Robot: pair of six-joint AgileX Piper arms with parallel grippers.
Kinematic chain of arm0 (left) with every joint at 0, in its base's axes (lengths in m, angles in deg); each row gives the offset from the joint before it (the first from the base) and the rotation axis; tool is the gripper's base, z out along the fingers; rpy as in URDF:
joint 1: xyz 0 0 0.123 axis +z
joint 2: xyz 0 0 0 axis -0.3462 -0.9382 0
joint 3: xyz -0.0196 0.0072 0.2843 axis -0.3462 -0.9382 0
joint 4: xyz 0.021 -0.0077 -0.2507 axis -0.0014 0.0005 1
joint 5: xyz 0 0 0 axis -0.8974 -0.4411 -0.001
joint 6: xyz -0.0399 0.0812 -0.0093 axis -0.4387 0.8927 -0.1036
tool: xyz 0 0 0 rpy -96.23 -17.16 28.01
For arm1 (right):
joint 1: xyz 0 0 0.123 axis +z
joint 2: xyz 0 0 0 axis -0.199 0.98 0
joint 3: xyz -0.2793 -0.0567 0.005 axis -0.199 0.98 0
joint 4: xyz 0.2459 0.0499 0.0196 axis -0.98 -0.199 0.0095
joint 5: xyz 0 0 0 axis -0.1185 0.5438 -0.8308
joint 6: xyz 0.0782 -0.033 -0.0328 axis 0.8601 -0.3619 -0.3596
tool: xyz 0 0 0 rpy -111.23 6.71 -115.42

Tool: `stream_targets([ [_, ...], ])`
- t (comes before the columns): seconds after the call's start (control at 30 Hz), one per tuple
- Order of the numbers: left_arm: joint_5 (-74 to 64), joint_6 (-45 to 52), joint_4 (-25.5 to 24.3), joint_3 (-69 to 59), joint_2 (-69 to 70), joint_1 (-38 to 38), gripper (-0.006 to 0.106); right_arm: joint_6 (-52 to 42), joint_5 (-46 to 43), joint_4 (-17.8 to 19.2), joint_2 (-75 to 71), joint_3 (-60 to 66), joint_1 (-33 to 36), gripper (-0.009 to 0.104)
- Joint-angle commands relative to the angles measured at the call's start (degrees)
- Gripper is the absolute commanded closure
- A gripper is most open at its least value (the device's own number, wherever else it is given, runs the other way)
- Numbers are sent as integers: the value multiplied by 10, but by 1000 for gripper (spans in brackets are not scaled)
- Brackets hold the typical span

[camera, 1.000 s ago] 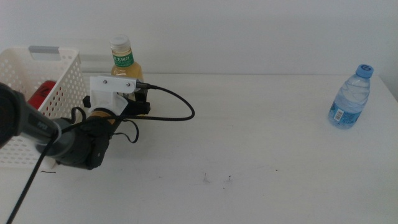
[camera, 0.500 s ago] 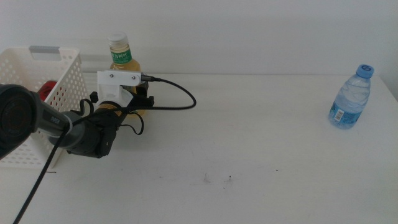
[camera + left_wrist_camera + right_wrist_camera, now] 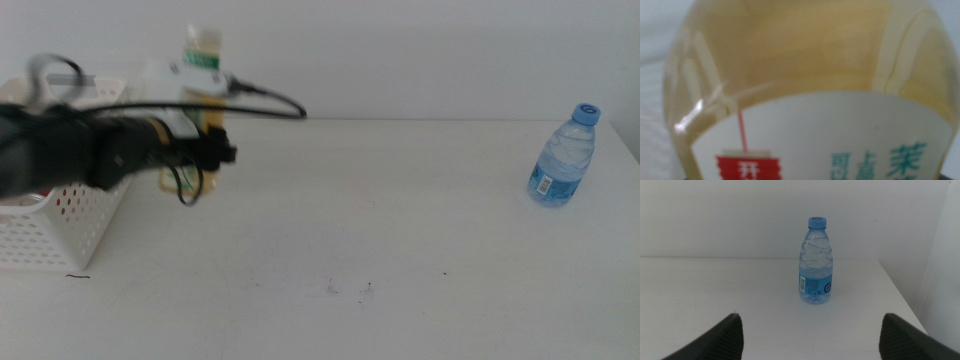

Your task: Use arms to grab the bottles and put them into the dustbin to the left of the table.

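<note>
My left gripper [image 3: 211, 138] is shut on the yellow tea bottle [image 3: 204, 62] and holds it in the air beside the far right corner of the white dustbin [image 3: 40, 240]. The arm is motion-blurred across the basket's front. In the left wrist view the tea bottle [image 3: 805, 75] fills the picture, with its white label low down. The red soda can is hidden behind the arm. The blue-capped water bottle [image 3: 563, 157] stands upright at the table's far right. My right gripper [image 3: 812, 330] is open and empty, well short of the water bottle [image 3: 816, 262].
The white table [image 3: 380, 250] has a few dark specks near its front middle. A black cable [image 3: 270, 97] loops from the left wrist. The table's right edge [image 3: 900, 300] runs just to the right of the water bottle.
The left arm has risen and swung left toward the dustbin, lifting the tea bottle off the table. The water bottle has not moved.
</note>
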Motion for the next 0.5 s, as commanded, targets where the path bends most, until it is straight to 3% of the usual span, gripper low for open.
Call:
stream_targets([
  [0.0,-33,-5,5,14,58,-6,102,-3,-7,6,-3,2,-5,3],
  [0.03,-69,-5,5,22,76,-8,102,-3,-7,6,-3,2,-5,3],
  [0.1,-153,10,52,47,106,-1,102,-3,-7,6,-3,2,-5,3],
  [0.27,-410,205,209,178,112,84,102,-3,-7,6,-3,2,-5,3],
  [0.47,-603,250,204,323,65,214,102,-3,-7,6,-3,2,-5,3],
])
